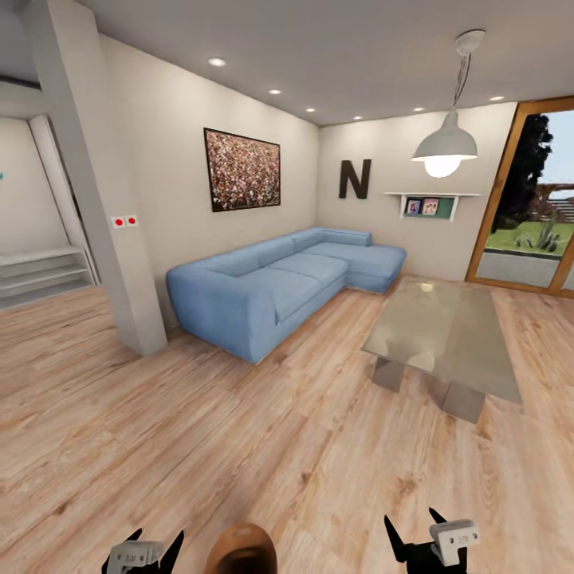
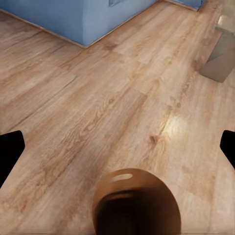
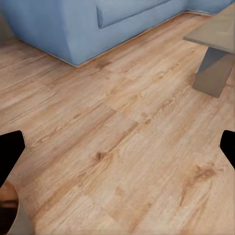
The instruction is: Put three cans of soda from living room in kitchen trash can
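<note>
I am in the living room, on light wood planks. Low in the head view, the round trash can (image 1: 241,550) shows its glossy copper-brown inside between my two grippers; neither touches it. It also appears in the left wrist view as the trash can (image 2: 137,203), and its pale grey wall edges into the right wrist view as the trash can (image 3: 11,210). My left gripper (image 1: 151,542) is open and holds nothing. My right gripper (image 1: 412,522) is open too. No soda can is in view, and what I see of the glass coffee table's top (image 1: 446,335) looks bare.
A blue L-shaped sofa (image 1: 279,283) runs along the left wall toward the far corner with the dark "N" (image 1: 355,178). A white pillar (image 1: 104,199) stands at left, with steps beyond it. A pendant lamp (image 1: 444,147) hangs over the table. A glazed door (image 1: 530,207) is at right.
</note>
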Robot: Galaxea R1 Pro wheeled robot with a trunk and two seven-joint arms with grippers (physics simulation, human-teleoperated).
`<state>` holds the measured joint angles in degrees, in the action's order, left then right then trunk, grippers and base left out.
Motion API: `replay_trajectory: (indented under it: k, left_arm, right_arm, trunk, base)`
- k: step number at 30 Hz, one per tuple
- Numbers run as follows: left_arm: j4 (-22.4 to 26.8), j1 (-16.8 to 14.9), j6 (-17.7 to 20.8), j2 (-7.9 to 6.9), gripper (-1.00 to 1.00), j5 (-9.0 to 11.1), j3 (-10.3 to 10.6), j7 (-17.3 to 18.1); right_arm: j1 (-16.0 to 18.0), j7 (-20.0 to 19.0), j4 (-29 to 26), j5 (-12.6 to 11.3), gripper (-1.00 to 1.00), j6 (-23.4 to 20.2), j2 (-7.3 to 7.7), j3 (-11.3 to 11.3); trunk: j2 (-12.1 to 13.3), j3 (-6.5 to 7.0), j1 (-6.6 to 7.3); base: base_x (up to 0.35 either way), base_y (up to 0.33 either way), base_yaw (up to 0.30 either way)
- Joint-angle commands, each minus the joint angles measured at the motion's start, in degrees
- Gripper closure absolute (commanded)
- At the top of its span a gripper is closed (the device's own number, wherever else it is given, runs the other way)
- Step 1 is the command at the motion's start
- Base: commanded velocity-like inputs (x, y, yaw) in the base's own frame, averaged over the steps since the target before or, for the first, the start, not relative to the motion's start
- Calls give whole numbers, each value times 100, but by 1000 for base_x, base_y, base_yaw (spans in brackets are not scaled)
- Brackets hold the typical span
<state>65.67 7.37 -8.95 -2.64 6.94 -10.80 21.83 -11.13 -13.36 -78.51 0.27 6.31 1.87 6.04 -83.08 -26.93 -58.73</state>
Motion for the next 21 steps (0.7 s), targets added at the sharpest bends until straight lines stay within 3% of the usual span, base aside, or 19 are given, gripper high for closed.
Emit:
replay_trajectory:
  k: [1, 21]
  left_arm:
    - [-25, -2, -2, 0, -100, -1, -2, 3]
    - [-246, -1, -9, 3, -100, -2, -9, 14]
  right_arm:
    - [-1, 0, 1, 0, -100, 0, -4, -1]
    - [-3, 0, 39, 31, -100, 29, -12, -18]
  trunk:
    - [0, 0, 0]
    - [0, 0, 0]
  base:
    - [-5, 260, 0]
    - [-1, 284, 0]
